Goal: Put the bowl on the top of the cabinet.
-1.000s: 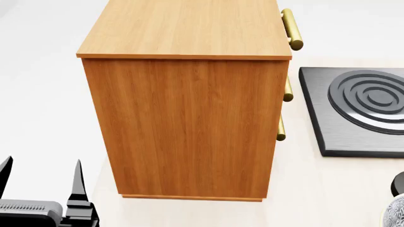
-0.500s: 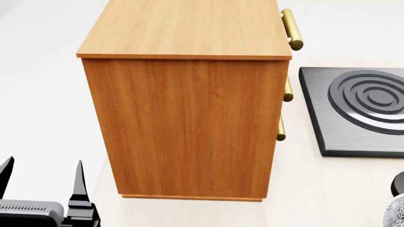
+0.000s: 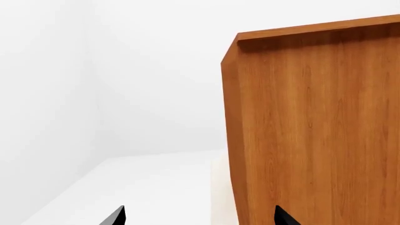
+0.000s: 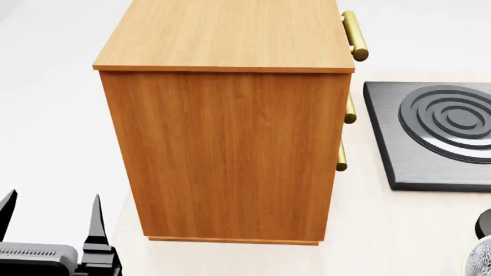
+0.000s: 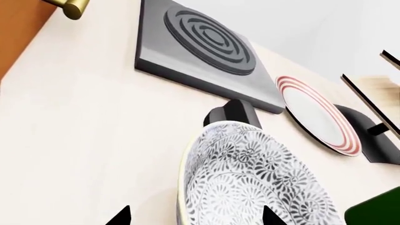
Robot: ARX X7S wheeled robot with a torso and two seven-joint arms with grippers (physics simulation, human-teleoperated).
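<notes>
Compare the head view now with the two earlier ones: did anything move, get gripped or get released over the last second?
Nothing visibly changed. The cabinet, the bowl at the view's edge and the open left claw sit where they were.

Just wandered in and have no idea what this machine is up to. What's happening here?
A two-armed robot is meant to put the patterned bowl on top of the orange-brown cabinet. The bowl is still down on the pale counter, near a dark burner plate and a red-rimmed plate. The right gripper sits open right at the bowl, not gripping yet. The left gripper waits open beside the cabinet.
</notes>
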